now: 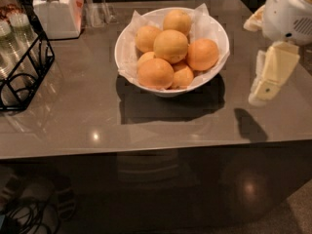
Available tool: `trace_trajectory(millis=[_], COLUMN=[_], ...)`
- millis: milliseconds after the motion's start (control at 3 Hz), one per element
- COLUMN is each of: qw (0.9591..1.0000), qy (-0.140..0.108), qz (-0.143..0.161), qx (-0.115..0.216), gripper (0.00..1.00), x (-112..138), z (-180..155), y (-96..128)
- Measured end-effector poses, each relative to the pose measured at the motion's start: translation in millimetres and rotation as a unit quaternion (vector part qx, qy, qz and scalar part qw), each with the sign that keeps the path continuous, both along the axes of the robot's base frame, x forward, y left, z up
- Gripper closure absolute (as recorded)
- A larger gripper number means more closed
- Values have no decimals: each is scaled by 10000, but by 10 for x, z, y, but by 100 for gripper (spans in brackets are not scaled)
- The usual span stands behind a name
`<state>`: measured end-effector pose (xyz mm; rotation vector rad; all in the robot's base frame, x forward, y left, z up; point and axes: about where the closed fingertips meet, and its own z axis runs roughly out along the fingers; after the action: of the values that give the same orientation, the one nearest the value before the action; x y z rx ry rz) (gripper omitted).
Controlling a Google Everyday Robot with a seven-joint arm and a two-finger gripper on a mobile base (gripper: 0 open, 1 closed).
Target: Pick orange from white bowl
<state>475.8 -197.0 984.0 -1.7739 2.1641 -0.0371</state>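
Observation:
The white bowl (pixel 127 62) stands on the grey table, lined with crinkled white paper and holding several fruits. The orange (pixel 203 54) lies at the bowl's right side, deeper reddish-orange than the paler fruits beside it. My gripper (pixel 268 79) hangs at the right edge of the view, to the right of the bowl and above the table, well apart from the orange. Its cream fingers (pixel 275 69) point down and left, and nothing shows between them.
A black wire rack (pixel 24 77) with bottles stands at the left edge. A white lidded jar (pixel 56 11) sits at the back left, with a clear container (pixel 97 9) beside it. The table's front edge (pixel 146 150) runs across the lower middle.

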Motion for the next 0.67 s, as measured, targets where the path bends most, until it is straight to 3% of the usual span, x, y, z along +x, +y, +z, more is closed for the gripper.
trace_trajectory(millis=[333,667], qw=[9991,9988], qy=[-25,-210], qz=[306,293], qx=[278,338], gripper=[0,0], x=[416,486], z=[114,220], y=[228,249])
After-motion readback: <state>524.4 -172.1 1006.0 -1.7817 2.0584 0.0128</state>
